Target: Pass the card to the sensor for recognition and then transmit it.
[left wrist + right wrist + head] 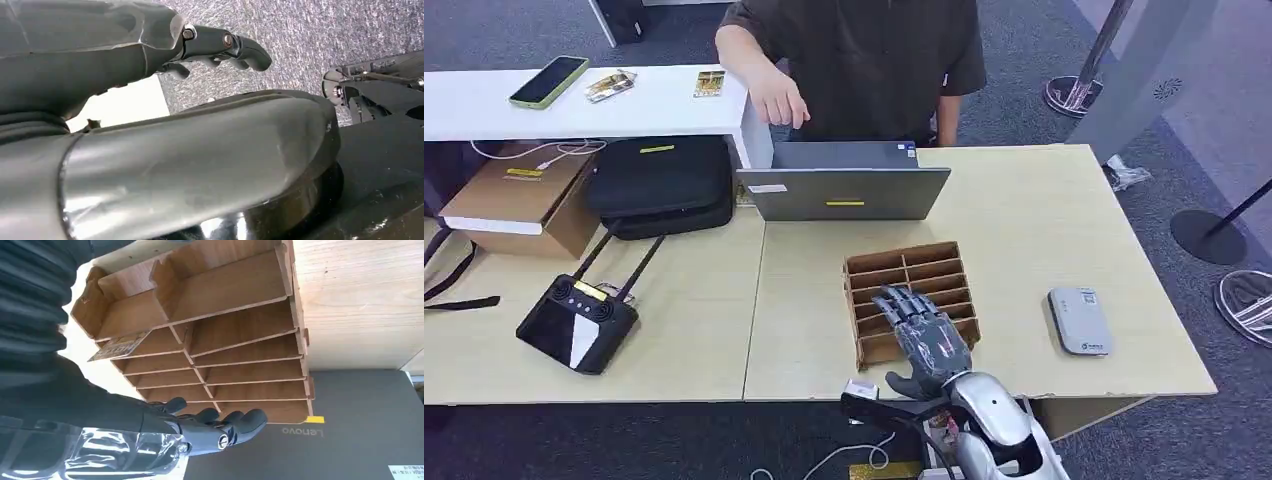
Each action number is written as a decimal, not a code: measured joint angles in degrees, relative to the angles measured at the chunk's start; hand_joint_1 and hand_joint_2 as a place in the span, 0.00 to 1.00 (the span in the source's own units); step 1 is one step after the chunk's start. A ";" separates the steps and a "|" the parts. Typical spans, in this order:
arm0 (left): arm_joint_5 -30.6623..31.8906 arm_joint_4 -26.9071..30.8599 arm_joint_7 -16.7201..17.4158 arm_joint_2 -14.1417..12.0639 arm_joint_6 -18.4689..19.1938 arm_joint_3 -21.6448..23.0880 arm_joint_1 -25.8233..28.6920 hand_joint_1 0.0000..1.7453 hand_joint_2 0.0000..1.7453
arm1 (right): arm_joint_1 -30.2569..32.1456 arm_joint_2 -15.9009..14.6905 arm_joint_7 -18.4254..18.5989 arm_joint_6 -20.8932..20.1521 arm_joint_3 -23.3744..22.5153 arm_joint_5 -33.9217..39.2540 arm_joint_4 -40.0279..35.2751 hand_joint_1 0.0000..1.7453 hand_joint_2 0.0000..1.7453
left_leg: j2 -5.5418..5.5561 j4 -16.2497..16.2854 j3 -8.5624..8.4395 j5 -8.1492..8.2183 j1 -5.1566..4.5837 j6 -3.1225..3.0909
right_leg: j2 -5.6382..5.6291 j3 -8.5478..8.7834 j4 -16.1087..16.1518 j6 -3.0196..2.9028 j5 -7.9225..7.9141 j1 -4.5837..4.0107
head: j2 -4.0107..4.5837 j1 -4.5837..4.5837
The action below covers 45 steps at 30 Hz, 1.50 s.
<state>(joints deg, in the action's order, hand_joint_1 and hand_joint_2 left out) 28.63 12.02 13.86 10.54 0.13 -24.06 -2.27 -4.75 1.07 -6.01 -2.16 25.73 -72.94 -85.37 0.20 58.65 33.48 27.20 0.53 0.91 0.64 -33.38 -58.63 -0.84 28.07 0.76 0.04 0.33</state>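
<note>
Right robot hand hovers empty, fingers spread, over wooden rack. Card sits in a near slot. Suggest lowering fingers squarely onto its edge, pinching gently. Left robot hand hangs, empty.

Silver arm, dark grey hand

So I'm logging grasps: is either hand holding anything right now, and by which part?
Nothing is held. The right hand hovers open over the wooden rack; the card sits in a slot, ungripped. The left hand holds nothing.
</note>
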 joint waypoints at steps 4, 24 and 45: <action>0.22 0.00 -0.18 0.00 -0.09 0.00 0.00 0.00 0.00 | 0.04 -0.09 0.09 0.30 -0.50 0.26 0.00 0.00 1.00 | 0.00 0.00 0.00 0.00 0.00 0.00 | 0.00 0.00 0.00 0.00 0.00 0.00 | 0.00 0.00; 1.05 0.00 -1.22 0.00 -0.17 0.00 0.04 0.00 0.00 | 2.28 -1.77 -0.50 3.21 -8.22 -0.77 -0.15 0.00 1.00 | 0.00 0.01 0.00 0.01 0.00 0.00 | 0.00 -0.01 0.01 0.00 0.00 0.00 | 0.00 0.00; 1.73 0.00 -3.45 -0.33 0.94 0.00 0.08 0.00 0.00 | 8.10 -3.26 -0.28 3.74 -11.61 -4.33 -6.16 0.00 1.00 | 0.00 0.01 0.00 0.03 0.00 0.01 | -0.01 -0.01 0.02 0.00 0.00 0.00 | 0.00 0.00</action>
<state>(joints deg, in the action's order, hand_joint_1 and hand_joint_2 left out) 30.36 12.02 10.40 10.21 1.07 -24.06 -2.19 3.35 -2.19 -6.30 1.57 14.12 -77.26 -91.54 0.20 58.66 33.48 27.23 0.53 0.91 0.63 -33.39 -58.61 -0.84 28.08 0.76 0.04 0.33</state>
